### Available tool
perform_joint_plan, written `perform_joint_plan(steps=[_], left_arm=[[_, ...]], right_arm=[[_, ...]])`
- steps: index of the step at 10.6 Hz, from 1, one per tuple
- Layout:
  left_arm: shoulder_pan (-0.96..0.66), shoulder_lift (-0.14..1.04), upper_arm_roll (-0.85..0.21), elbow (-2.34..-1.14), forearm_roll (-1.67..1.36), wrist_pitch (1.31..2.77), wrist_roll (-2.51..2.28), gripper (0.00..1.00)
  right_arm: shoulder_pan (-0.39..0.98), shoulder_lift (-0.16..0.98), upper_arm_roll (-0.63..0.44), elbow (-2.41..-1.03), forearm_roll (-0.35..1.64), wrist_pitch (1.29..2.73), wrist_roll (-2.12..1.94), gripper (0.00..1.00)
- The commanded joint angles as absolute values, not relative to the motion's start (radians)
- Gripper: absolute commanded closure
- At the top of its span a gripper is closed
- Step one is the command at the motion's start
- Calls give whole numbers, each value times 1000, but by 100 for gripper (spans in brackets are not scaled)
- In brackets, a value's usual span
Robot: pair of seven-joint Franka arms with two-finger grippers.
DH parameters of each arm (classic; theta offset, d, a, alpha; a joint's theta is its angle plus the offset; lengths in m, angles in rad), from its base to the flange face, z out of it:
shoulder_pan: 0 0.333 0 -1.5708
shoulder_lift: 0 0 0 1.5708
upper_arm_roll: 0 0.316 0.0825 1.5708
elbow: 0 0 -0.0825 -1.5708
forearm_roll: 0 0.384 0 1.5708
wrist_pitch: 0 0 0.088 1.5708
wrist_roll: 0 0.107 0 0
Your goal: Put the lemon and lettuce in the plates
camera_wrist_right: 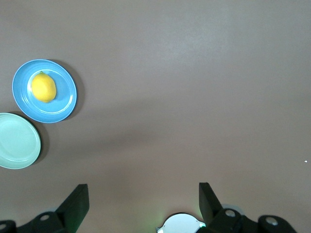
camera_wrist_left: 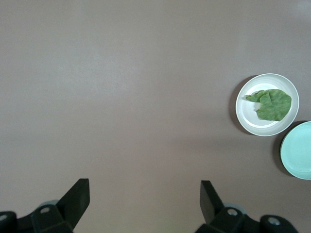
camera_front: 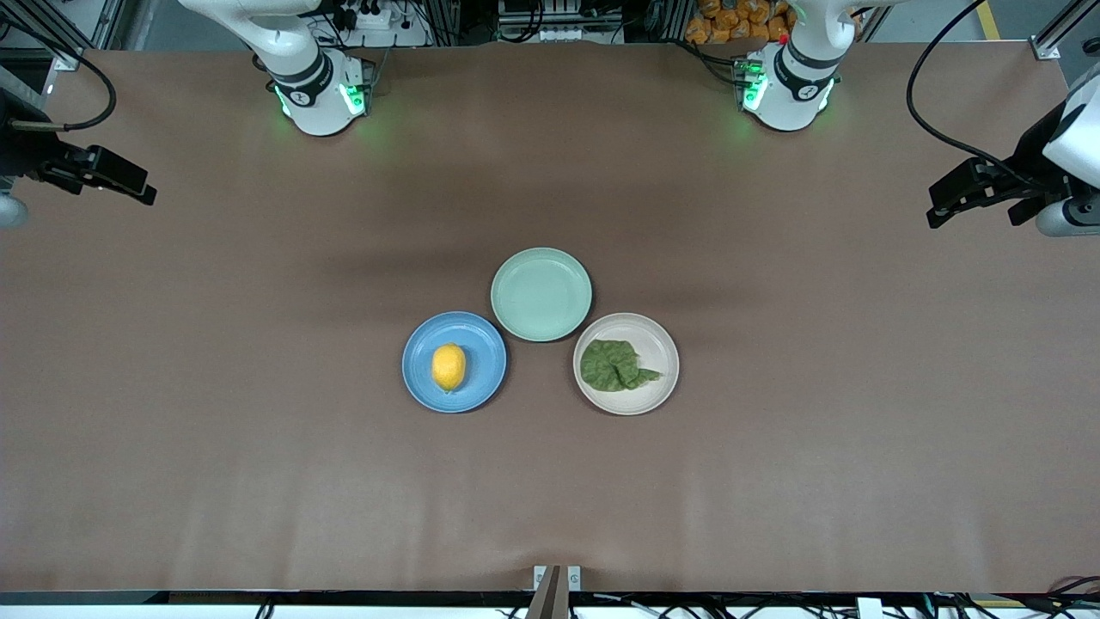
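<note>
The yellow lemon (camera_front: pixel 449 366) lies in the blue plate (camera_front: pixel 486 365). The dark green lettuce (camera_front: pixel 612 364) lies in the beige plate (camera_front: pixel 660 346), toward the left arm's end. In the right wrist view the lemon (camera_wrist_right: pixel 43 87) shows in the blue plate (camera_wrist_right: pixel 64 105). In the left wrist view the lettuce (camera_wrist_left: pixel 272 104) shows in the beige plate (camera_wrist_left: pixel 247 114). My left gripper (camera_front: pixel 941 211) (camera_wrist_left: pixel 145 194) is open and empty, high over the left arm's end of the table. My right gripper (camera_front: pixel 142 191) (camera_wrist_right: pixel 144 194) is open and empty, high over the right arm's end.
An empty pale mint-green plate (camera_front: pixel 541 294) sits between the two plates, a little farther from the front camera, and touches or nearly touches both. It also shows in the left wrist view (camera_wrist_left: pixel 299 150) and the right wrist view (camera_wrist_right: pixel 17 141). Brown table all around.
</note>
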State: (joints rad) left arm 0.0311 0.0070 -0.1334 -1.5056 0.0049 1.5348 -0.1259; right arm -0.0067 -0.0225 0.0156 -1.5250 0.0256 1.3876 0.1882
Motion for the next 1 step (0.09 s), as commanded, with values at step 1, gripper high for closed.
perform_joint_plan(steps=[1], left_arm=[[40,5,-132,-1493,-21,1516,-98,0]], right_arm=[[2,-9,9,-1494,23,1387,193,0]])
